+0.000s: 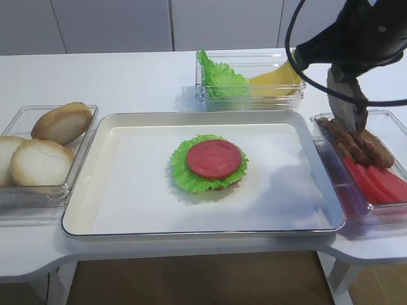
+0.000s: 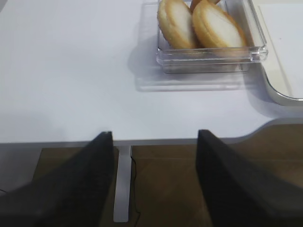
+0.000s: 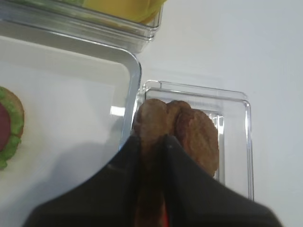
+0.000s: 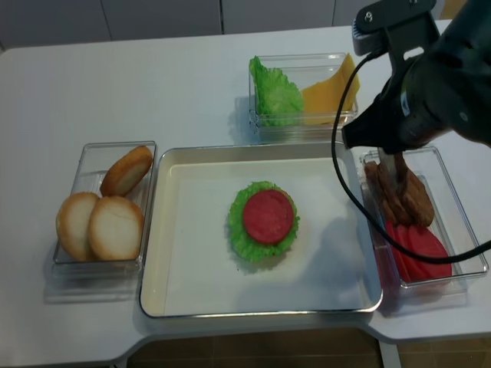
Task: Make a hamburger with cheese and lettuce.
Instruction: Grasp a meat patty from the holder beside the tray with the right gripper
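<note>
Hamburger point(image 1: 208, 164) of bun, frilly green lettuce and red slice awaits: your right claw point(image 3: 150, 142), clamped on a brown patty point(image 3: 152, 125), must carry it over.

The hamburger point(image 1: 208, 163) sits near the middle of the tray point(image 1: 121, 222), at the table's point(image 1: 127, 76) front edge. Left of the tray, a container point(image 1: 19, 117) holds bun halves point(image 1: 43, 162). Behind the tray's far right corner, another container point(image 1: 254, 95) holds lettuce point(image 1: 219, 79) on the left and cheese point(image 1: 275, 81) on the right. Right of the tray, a third container point(image 1: 381, 117) holds patties point(image 1: 359, 147) behind tomato slices point(image 1: 378, 182).
</note>
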